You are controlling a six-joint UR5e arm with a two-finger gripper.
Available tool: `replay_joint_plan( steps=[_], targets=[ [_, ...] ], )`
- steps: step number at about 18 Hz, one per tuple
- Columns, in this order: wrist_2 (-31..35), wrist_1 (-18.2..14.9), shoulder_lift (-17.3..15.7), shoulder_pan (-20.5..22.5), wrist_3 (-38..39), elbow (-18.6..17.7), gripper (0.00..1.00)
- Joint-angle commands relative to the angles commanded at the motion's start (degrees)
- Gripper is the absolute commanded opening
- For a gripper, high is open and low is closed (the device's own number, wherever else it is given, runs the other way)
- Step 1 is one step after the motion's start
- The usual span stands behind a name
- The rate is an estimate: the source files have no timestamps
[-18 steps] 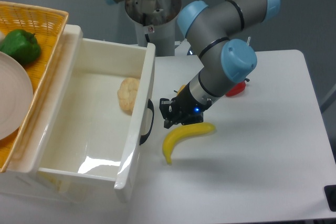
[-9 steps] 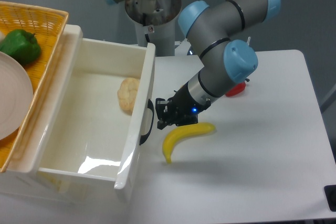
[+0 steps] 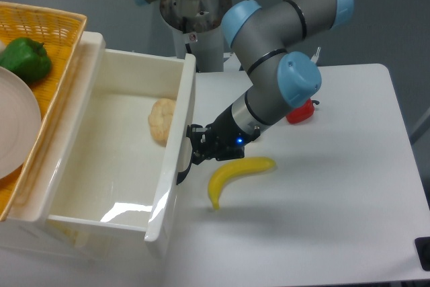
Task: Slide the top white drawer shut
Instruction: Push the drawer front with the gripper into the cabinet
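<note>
The top white drawer [image 3: 101,166] stands pulled out at the left, a deep glossy box with a pale lumpy food item [image 3: 161,120] inside. Its front panel [image 3: 171,166] carries a black arched handle [image 3: 182,169]. My gripper [image 3: 193,146] reaches in from the right and presses against the drawer front at the handle's upper part. Its two black fingers [image 3: 190,130] are nearly closed, with nothing held between them.
A yellow banana [image 3: 235,171] lies on the white table just right of the gripper. A red object [image 3: 300,111] sits behind my arm. On the cabinet at the left, a yellow wicker basket [image 3: 60,38] holds a green pepper [image 3: 25,58] and a white plate [image 3: 13,129].
My gripper moved left from above the banana to the drawer front and met the handle. The drawer front has shifted slightly left.
</note>
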State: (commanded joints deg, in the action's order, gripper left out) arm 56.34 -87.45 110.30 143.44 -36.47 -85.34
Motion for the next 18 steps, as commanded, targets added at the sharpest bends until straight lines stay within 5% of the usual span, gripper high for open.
replay_joint_plan(
  steps=[18],
  targets=[
    [0.26, -1.68, -1.06, -6.85, 4.56, -0.26, 0.03]
  ],
)
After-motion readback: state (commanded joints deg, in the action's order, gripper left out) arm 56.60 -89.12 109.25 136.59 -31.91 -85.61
